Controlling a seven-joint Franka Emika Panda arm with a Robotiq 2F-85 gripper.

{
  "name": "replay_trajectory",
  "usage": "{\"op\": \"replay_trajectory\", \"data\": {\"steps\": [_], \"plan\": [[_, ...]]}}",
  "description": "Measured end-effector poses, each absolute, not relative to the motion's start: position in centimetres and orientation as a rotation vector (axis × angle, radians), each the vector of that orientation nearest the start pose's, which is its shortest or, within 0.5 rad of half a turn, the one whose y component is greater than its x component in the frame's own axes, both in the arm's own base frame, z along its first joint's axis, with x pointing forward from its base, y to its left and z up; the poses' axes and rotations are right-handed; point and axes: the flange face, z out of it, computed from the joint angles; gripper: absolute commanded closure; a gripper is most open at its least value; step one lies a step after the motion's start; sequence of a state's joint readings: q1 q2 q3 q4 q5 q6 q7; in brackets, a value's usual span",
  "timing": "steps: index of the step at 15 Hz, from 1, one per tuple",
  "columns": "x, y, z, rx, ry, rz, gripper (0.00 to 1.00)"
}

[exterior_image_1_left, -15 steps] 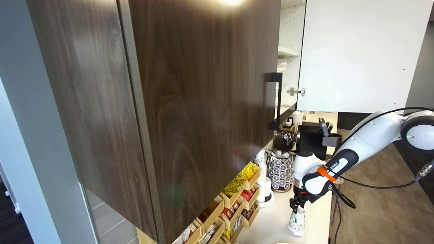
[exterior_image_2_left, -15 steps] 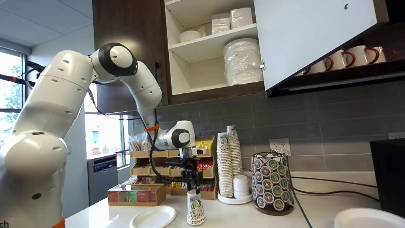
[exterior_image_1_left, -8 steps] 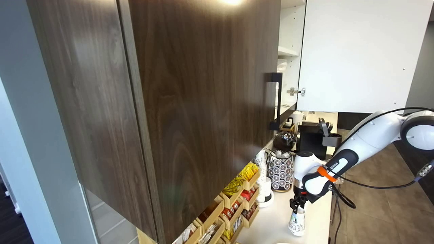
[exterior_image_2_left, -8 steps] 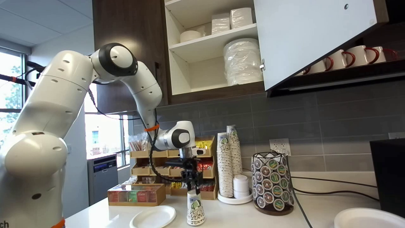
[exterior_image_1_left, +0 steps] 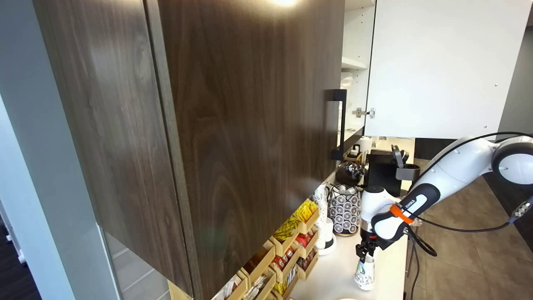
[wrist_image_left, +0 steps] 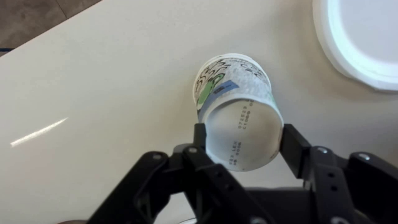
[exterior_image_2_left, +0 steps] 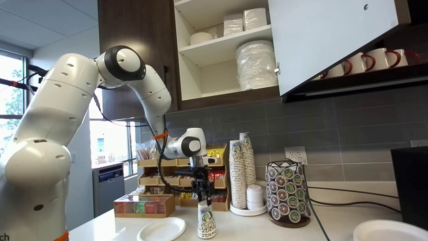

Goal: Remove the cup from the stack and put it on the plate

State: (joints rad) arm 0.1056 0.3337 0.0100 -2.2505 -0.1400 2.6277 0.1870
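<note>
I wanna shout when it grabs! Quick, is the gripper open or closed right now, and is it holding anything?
Gripper: closed on the upside-down cup, touching both sides near its base.

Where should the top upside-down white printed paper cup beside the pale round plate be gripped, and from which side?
Probably from above, pinching the upper wall of the white printed paper cup just below its upturned base. It tapers to that closed end; at the bottom, rims show close together, so a low grip might catch both.
</note>
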Motion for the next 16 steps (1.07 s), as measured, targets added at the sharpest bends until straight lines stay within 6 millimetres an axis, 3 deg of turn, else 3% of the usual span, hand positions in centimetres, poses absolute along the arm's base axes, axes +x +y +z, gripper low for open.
{"op": "replay_trajectory", "data": {"steps": [2,5,7,8,16], "plan": [[54.31,6.65,21.90,-3.200,-0.078,-0.086,0.51],[54.30,6.65,21.86,-3.200,-0.078,-0.084,0.42],[54.31,6.65,21.85,-3.200,-0.077,-0.084,0.53],[54.31,6.65,21.84,-3.200,-0.077,-0.084,0.54],[54.33,6.65,21.84,-3.199,-0.080,-0.084,0.46]]}}
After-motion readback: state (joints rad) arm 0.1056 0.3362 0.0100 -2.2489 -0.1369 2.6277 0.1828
